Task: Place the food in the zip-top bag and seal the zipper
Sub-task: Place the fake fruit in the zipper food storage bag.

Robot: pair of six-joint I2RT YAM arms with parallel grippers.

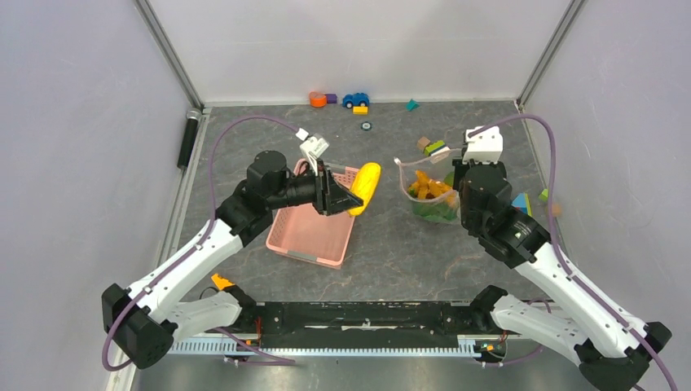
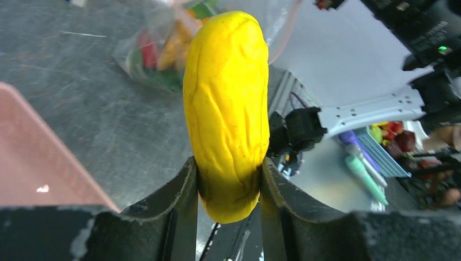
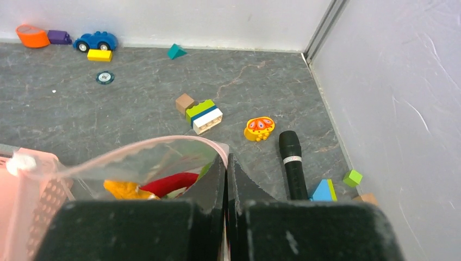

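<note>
My left gripper [image 1: 352, 198] is shut on the yellow mango [image 1: 364, 186] and holds it in the air over the right end of the pink basket [image 1: 305, 235]. In the left wrist view the mango [image 2: 227, 103] stands clamped between both fingers. The clear zip-top bag [image 1: 428, 194] stands open to its right with orange, red and green food inside. My right gripper [image 3: 226, 163] is shut on the bag's pinkish zip rim [image 3: 163, 148]. A white slider tab [image 3: 20, 161] sits at the rim's left end. A red chili [image 3: 168, 183] shows inside the bag.
Toy blocks [image 3: 204, 115], a blue car [image 1: 355, 99], an orange cup [image 1: 318, 99] and a teal wedge [image 1: 412, 104] lie along the back. A black microphone [image 3: 292, 164] and small blocks [image 3: 325, 191] lie near the right wall. Another black cylinder [image 1: 189, 138] lies at the left wall.
</note>
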